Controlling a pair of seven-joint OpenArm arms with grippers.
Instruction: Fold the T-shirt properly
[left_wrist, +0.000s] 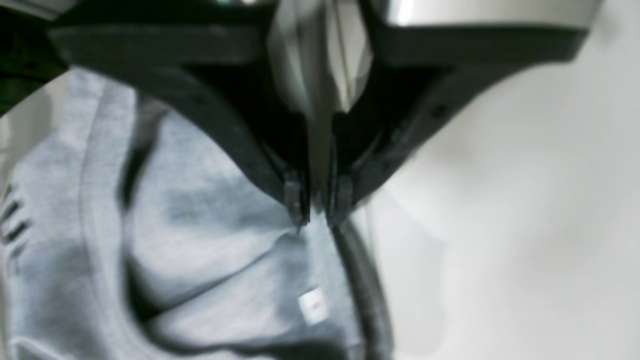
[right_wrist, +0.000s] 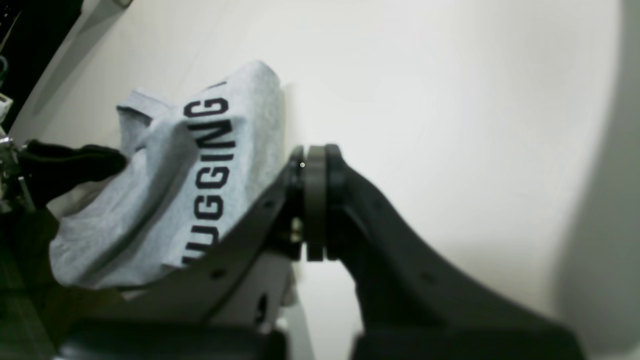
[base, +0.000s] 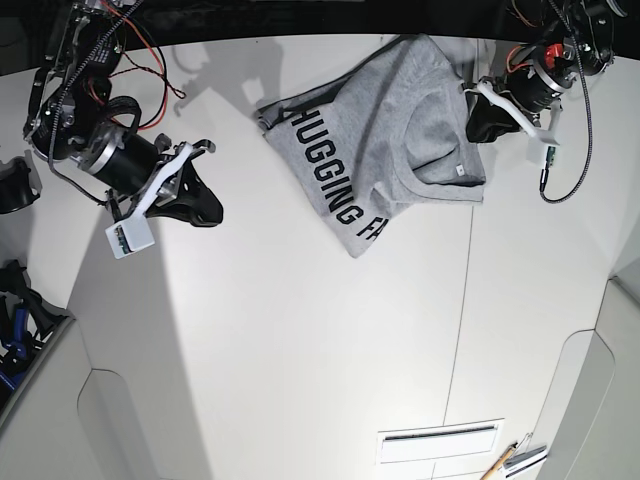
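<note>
left gripper (left_wrist: 316, 212) clamped on the crumpled t-shirt (base: 400, 130) near its neck tag (left_wrist: 312, 305), right gripper (right_wrist: 315, 200) closed empty; judged spreading stage, next needing a flat layout on the tabletop (base: 300, 350).

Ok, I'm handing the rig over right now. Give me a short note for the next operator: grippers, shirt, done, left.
Left gripper: shut on the T-shirt, pinching cloth near the collar, close to the white neck tag.
Right gripper: shut, empty, over bare table and clear of the shirt.
Shirt: crumpled at the far edge of the table, lettering partly showing, one side turned over.
Done: no neat fold visible.
Left: spread it flat, then fold.
</note>
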